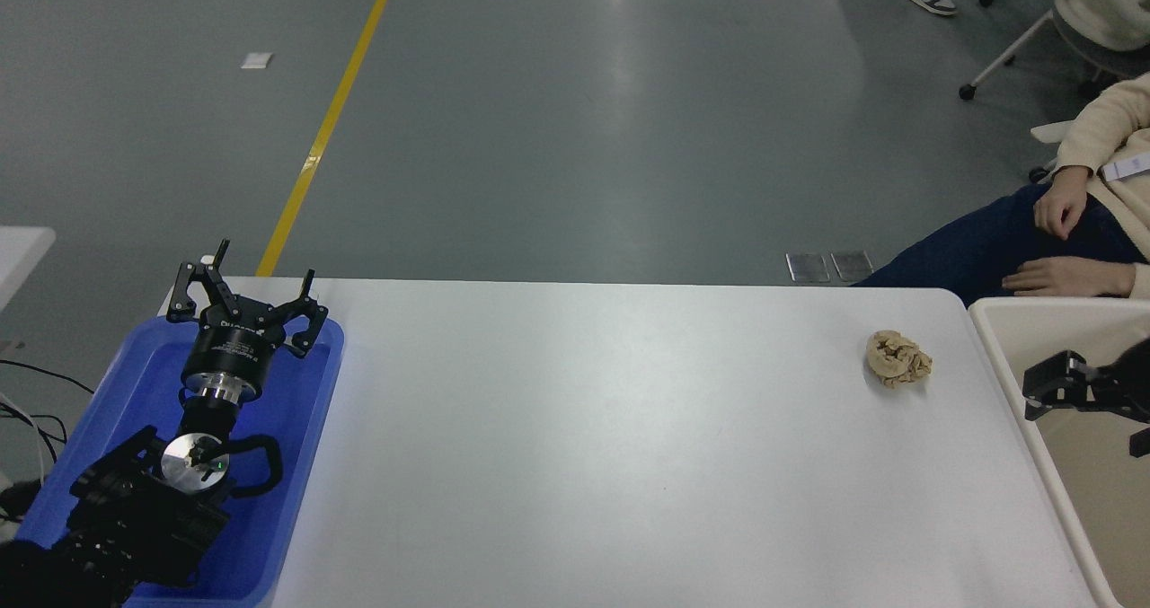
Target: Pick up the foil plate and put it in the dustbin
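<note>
The foil plate is out of view. The dustbin (993,343), a large beige bin with a thick rim, stands against the table's right end and is cut off by the picture's edge. My right gripper (1060,383) reaches in from the right edge and hangs over the dustbin's far-left part; only its black front end shows. At the lower left, my left gripper (256,276) sits parked over a blue tray (310,410), open and holding nothing.
A small tan paper wad (897,358) lies on the white table (611,428) near its far right corner. A person in a cream top sits beyond that corner, hands (1060,276) resting on the lap. A wheeled chair stands behind.
</note>
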Available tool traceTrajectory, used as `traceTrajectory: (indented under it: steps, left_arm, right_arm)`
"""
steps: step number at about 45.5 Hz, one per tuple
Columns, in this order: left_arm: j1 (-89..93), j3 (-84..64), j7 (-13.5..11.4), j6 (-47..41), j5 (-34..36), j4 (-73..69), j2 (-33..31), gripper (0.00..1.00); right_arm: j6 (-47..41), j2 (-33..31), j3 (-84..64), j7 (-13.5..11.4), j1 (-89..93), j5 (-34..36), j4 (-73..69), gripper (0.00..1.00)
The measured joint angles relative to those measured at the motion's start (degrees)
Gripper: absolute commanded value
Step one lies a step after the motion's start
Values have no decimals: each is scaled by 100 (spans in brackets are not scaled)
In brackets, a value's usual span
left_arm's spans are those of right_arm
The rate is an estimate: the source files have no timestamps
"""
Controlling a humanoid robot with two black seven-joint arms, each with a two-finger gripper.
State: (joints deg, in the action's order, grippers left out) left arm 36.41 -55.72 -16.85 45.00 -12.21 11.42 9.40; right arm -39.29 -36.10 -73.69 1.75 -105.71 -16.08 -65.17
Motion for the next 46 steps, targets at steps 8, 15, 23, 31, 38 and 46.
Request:
traceTrajectory:
  steps: [8,15,23,31,38,46]
  left_arm:
    - [1,0,4,0,-1,-2,-2,100]
    - [0,0,3,0,-3,-4,0,100]
    - [-2,0,-3,0,-11,-6,0,100]
    - [-3,0,-3,0,-15,-7,1,100]
    - [-2,0,-3,0,-15,-7,1,100]
    - [4,0,-3,0,-7,-7,1,100]
  right_arm:
    - [-325,633,-81,0,-697,-14,-35,100]
    - [-453,950,-19,1,-1256,-15,-65,100]
    - [-519,1220,249,5,-1748,-24,-275,100]
    - [-550,1498,403,7,-2066,-26,-444,100]
    - [-560,1623,424,8,-2198,-14,-504,100]
    - [-566,1683,259,7,-2340,-2,-538,100]
